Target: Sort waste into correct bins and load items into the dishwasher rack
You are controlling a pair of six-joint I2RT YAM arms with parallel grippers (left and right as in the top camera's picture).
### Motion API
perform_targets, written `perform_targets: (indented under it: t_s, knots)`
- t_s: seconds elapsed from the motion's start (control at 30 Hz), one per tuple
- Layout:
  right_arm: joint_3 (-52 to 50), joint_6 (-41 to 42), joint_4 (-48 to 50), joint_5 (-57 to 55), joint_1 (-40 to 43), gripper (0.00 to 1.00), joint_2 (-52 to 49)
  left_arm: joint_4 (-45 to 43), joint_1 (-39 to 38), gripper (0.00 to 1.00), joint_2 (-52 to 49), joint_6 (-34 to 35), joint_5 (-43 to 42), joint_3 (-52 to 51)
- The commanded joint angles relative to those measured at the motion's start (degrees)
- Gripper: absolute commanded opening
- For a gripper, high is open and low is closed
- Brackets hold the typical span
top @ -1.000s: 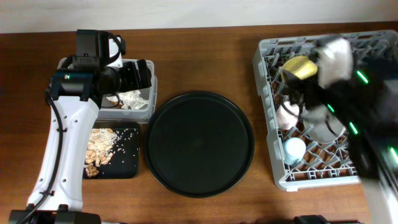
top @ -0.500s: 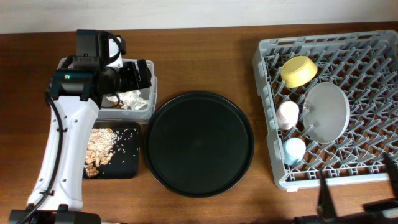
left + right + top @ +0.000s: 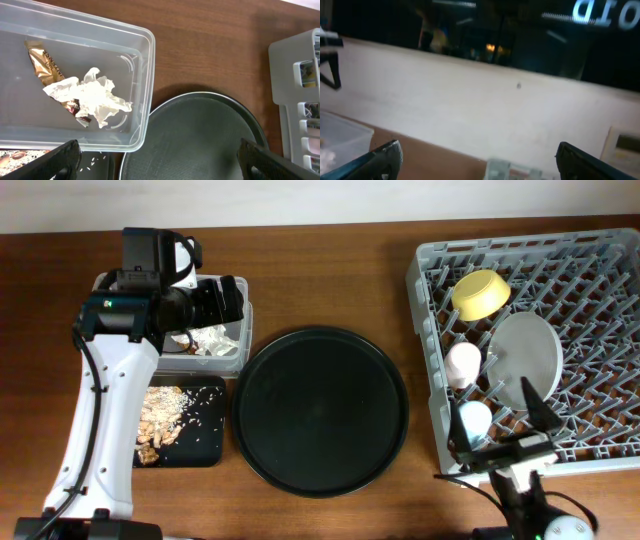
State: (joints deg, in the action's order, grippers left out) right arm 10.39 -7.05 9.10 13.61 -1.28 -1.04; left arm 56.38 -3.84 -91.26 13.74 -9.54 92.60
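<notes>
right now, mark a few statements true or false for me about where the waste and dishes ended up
1. The crumpled napkin and gold-brown wrapper lie in the clear tub. True.
2. The yellow bowl sits on the round black tray. False: it is in the dishwasher rack.
3. The food scraps are in the black rectangular tray. True.
4. The left gripper is shut on the napkin. False: its jaws are open and hold nothing; the napkin lies loose in the tub.
5. The pale plate lies on the bare table. False: it stands in the rack.
</notes>
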Motion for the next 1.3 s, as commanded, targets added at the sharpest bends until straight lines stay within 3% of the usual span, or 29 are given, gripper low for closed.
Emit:
perform_targets:
  t_s: [0.0,0.33,0.77,1.27]
  knots:
    - [-3.9,2.3,0.7,-1.4,-0.3,0.99,0.8,-0.1,0.0,0.99,1.0,-0.1,0.4,1.0]
    - [-10.1,8.5,-0.8,-6.9,-0.2,0.99,0.8,-0.1,0.0,0.99,1.0,-0.1,0.4,1.0]
    - [-10.1,8.5,-12.8,-8.1,-0.2,0.99,0.8,-0.1,0.0,0.99,1.0,-0.1,0.4,1.0]
    - [-10.1,8.4,-13.1,-8.1,-0.2,0.99,0.8,-0.1,0.0,0.99,1.0,-0.1,0.4,1.0]
